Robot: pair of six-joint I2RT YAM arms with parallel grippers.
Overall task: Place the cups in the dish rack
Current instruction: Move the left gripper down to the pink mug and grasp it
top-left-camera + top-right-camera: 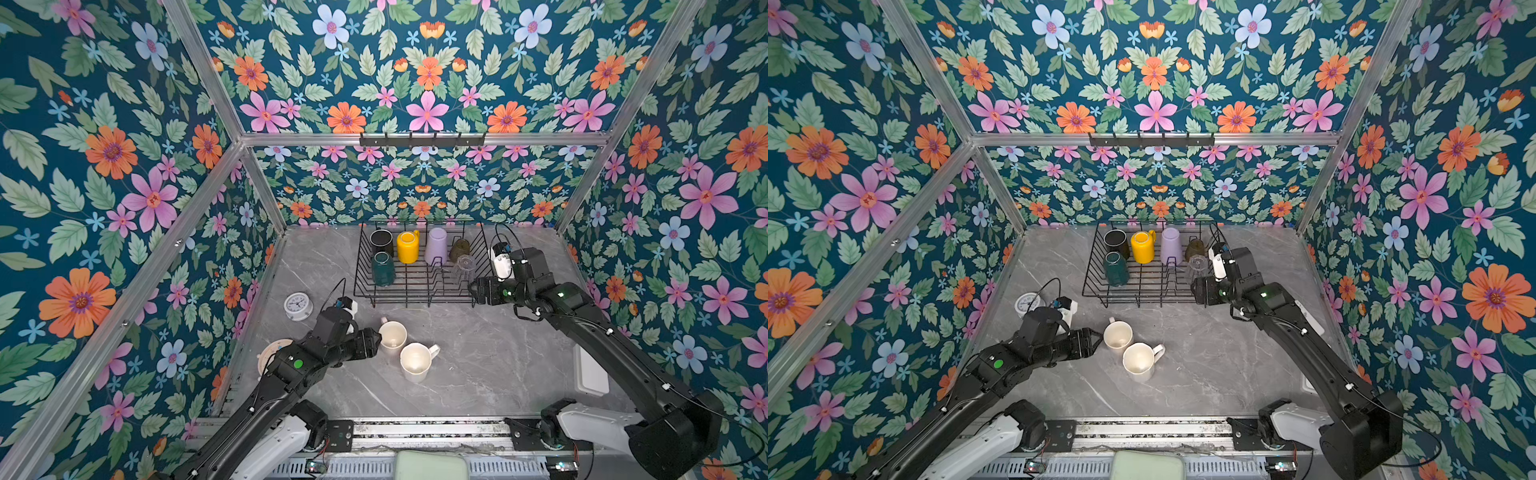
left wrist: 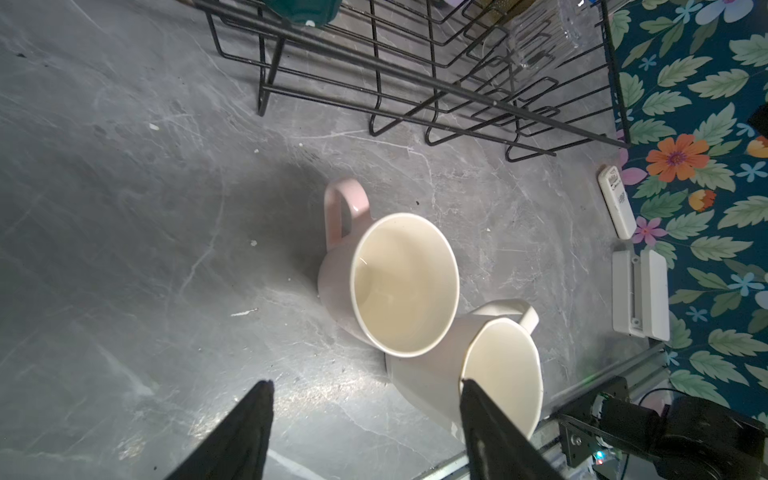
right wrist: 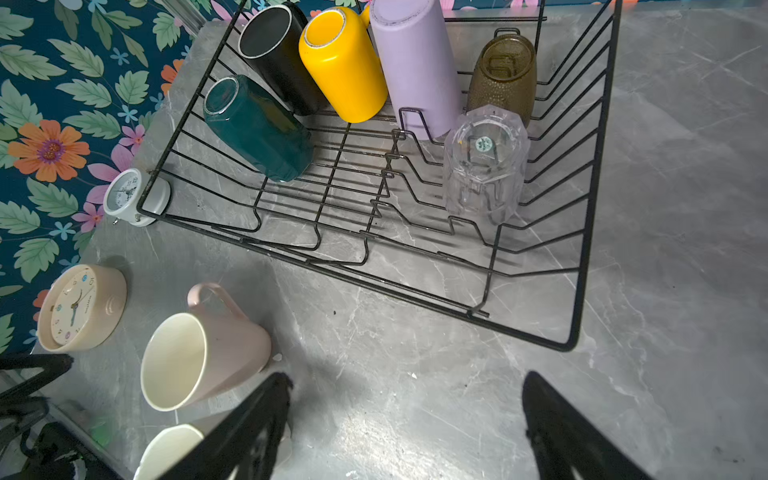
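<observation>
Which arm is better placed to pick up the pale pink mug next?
Left. The left gripper sits right beside the pale pink mug, jaws open toward it. The right gripper is farther off, by the near right corner of the dish rack.

A grey marble-veined counter [image 1: 478, 365] carries everything. Toward its far edge stands a black wire dish rack [image 1: 419, 296], resting on its bent wire feet. In the open middle, nearer the front, two handled cups stand upright and close together: a pale pink ceramic mug [image 1: 392, 336] and a white ceramic mug [image 1: 415, 361]. On the left side sit two timepieces, a small round white clock [image 1: 298, 306] near the rack's front corner and a round cream clock [image 3: 81, 307] closer in. A flat white rectangular box [image 1: 590, 374] lies along the right edge.
</observation>
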